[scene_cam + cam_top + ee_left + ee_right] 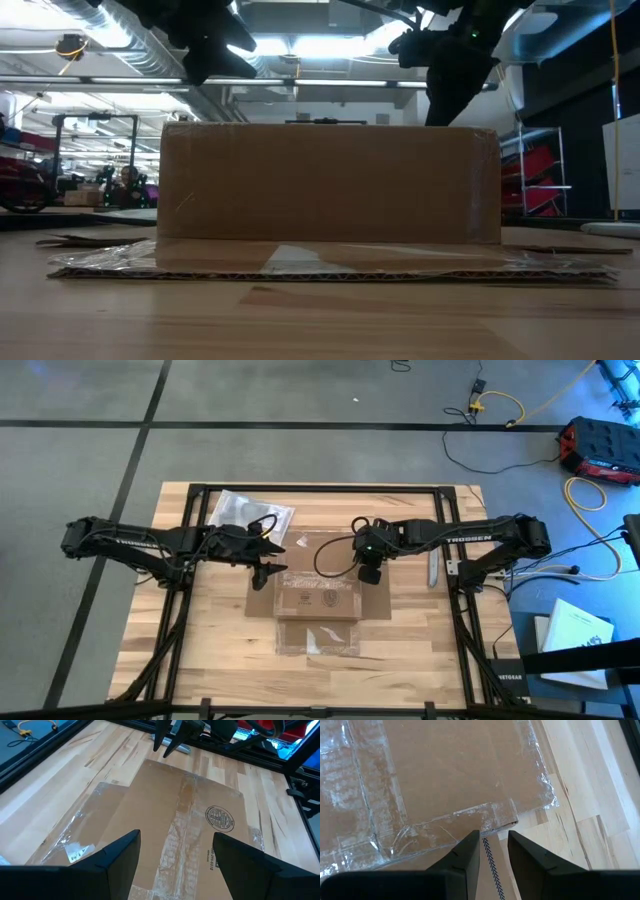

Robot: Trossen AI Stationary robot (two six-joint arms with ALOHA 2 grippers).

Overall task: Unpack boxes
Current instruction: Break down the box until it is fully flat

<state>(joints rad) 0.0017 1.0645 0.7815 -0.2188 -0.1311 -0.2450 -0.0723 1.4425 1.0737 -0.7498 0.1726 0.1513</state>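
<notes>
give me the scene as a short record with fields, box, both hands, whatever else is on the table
box: brown cardboard box, mid-table, flaps spread flat, clear tape strips on top
left hand: above the box's left far corner, fingers apart, holding nothing
right hand: above the box's right far edge, fingers narrowly apart, cardboard seen between them
plastic bag: clear, far left of the box, on the table
contents: cannot tell

I see one shallow brown cardboard box (318,600) lying flat mid-worktop, its flaps folded out toward the front and back, clear tape strips shining along its seams, a round printed stamp on top.
</notes>
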